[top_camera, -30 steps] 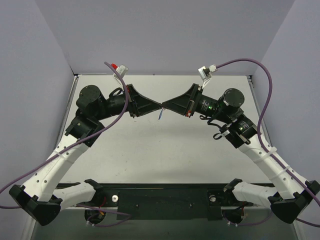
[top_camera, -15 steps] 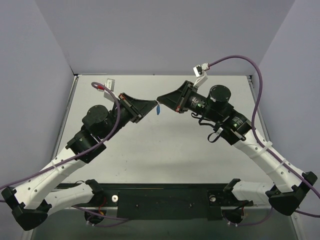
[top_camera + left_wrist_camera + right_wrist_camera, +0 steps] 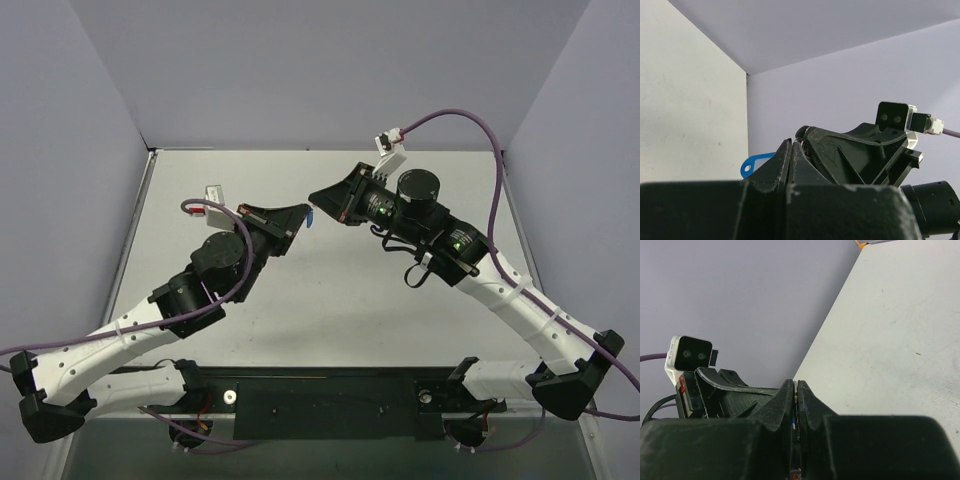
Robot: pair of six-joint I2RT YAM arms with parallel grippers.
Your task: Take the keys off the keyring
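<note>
Both grippers meet tip to tip in mid-air over the back middle of the table. My left gripper [image 3: 302,208] is shut; in the left wrist view [image 3: 791,143] thin wire loops of the keyring [image 3: 803,142] show at its tip. A blue key tag [image 3: 313,215] hangs between the tips, and it also shows in the left wrist view [image 3: 753,162]. My right gripper [image 3: 316,194] is shut on a thin silver metal edge [image 3: 796,386], apparently the key. In the right wrist view [image 3: 795,385] the key's shape is hidden by the fingers.
The pale table top [image 3: 330,300] lies below, with grey walls at the back and sides. The left arm's purple cable [image 3: 200,205] and the right arm's purple cable [image 3: 470,125] loop above the arms. A black base rail [image 3: 320,395] runs along the near edge.
The meeting point of the grippers has shifted slightly back and left. The left arm has folded in toward the front and the right arm has stretched leftward. Both stay shut, with the tag between them.
</note>
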